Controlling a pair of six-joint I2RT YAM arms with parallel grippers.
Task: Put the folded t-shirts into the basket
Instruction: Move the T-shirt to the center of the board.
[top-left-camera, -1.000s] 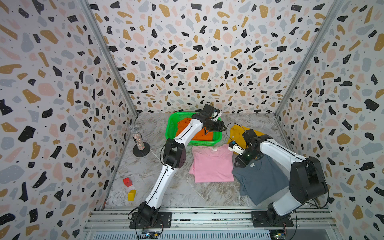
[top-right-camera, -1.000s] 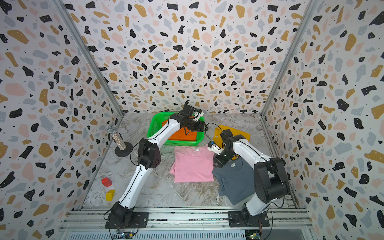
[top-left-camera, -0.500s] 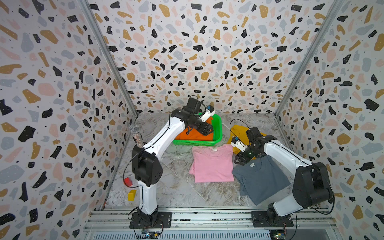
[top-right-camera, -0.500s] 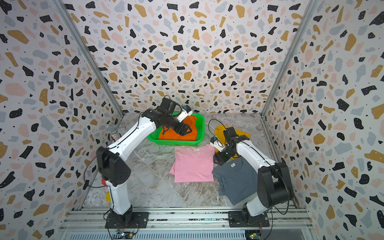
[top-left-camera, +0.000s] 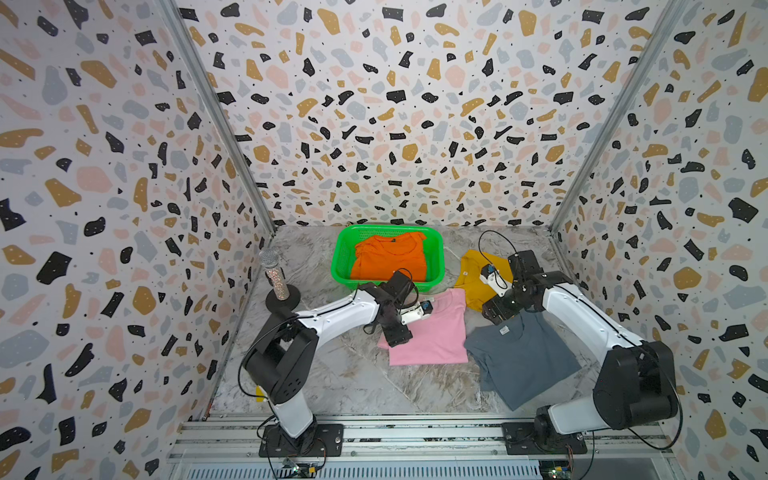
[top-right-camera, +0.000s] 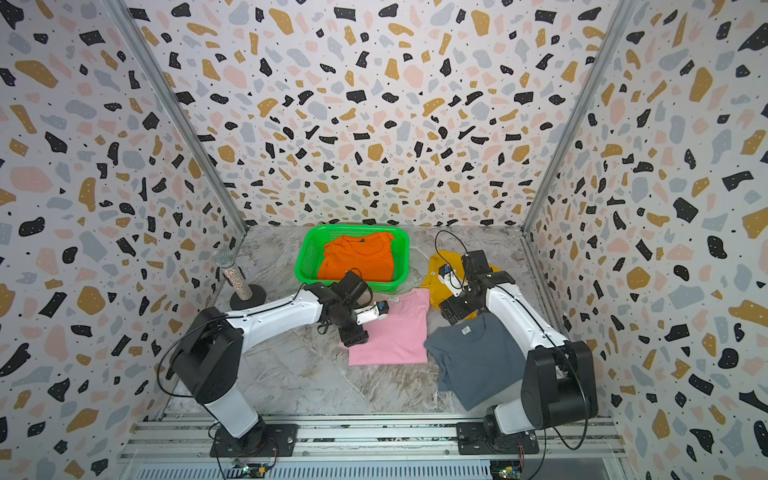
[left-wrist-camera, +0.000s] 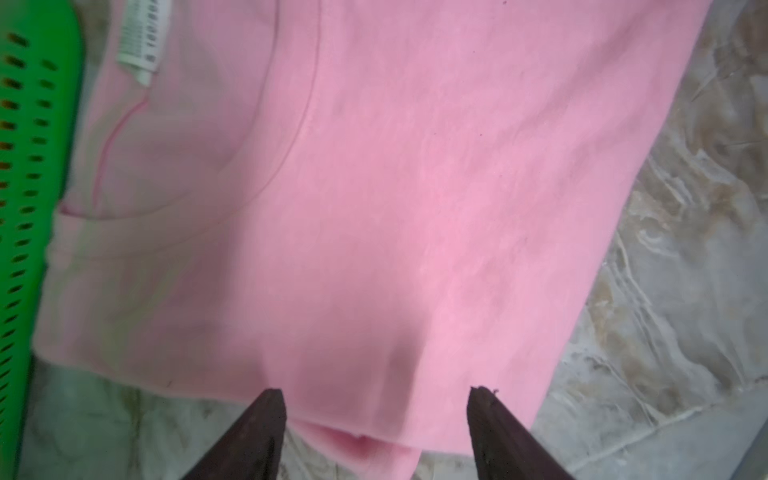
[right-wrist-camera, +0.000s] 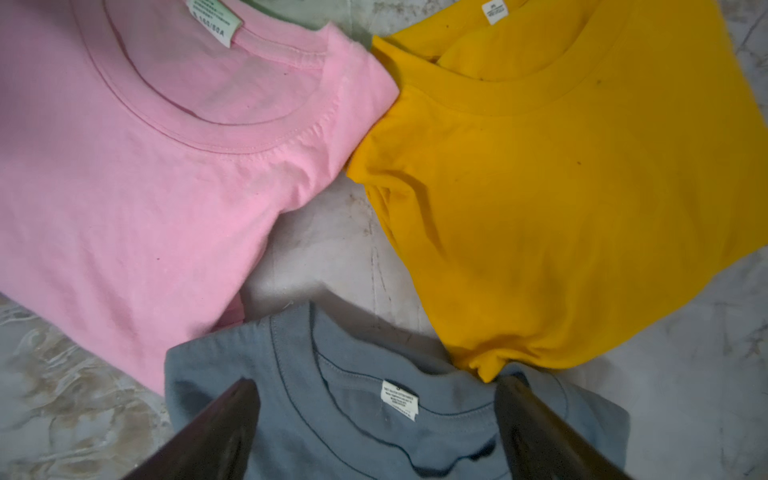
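Just beside the basket (top-left-camera: 337, 266), which already holds the orange tee (top-left-camera: 390, 259), the pink tee (top-left-camera: 434, 332) lies flat on the table (top-left-camera: 332, 382), its long axis pointing toward the basket. The left jaws stand open over its left edge, and are nearer than the right jaws, open above the grey tee (top-left-camera: 523, 361).

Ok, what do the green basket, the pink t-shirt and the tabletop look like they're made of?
Green basket: moulded plastic, slightly glossy, with rows of neat slots in its wall.
Pink t-shirt: soft matte knit, probably cotton, going by the stitched ribbed collar and light creases.
Tabletop: marble-patterned surface with a faint sheen. Stone or printed laminate, can't tell.
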